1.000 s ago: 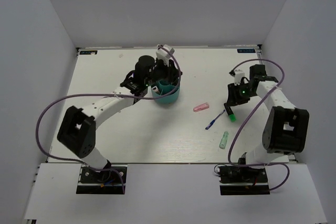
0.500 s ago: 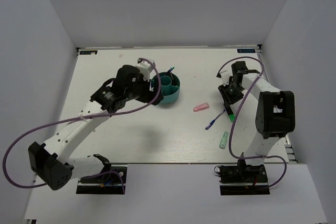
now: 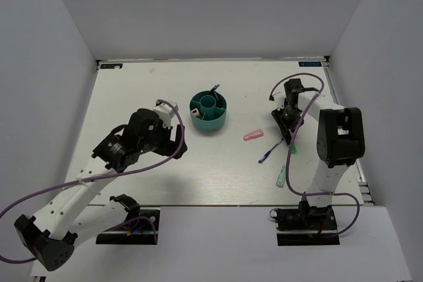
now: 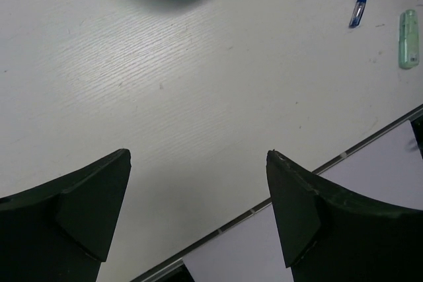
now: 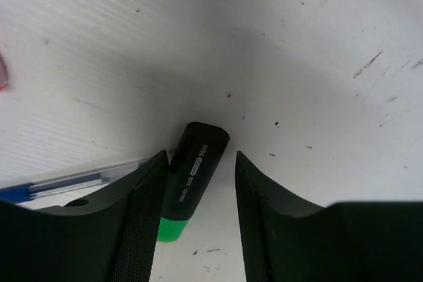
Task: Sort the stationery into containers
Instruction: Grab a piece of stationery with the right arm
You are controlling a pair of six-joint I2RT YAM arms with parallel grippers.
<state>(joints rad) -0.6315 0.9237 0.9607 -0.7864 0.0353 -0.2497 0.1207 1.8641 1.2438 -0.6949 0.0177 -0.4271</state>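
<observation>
Left gripper [image 4: 198,163]: jaws spread wide, empty, above bare table [image 4: 198,77].
Right gripper [image 5: 198,156]: astride the green marker [image 5: 192,176] lying on the table; clamped or loose, cannot tell.
Teal organiser [image 3: 210,124]: mid-table, one blue pen [image 3: 215,88] standing inside.
Pink piece [image 3: 253,135]: loose, right of organiser.

Tally: one teal organiser [image 3: 208,121]. Two thin blue pens [image 3: 269,152] [image 3: 215,88]. One pink piece [image 3: 253,135]. One pale mint piece [image 3: 283,176]. One green marker [image 3: 292,148]. Two white robot arms [image 3: 79,193] [image 3: 330,170].
</observation>
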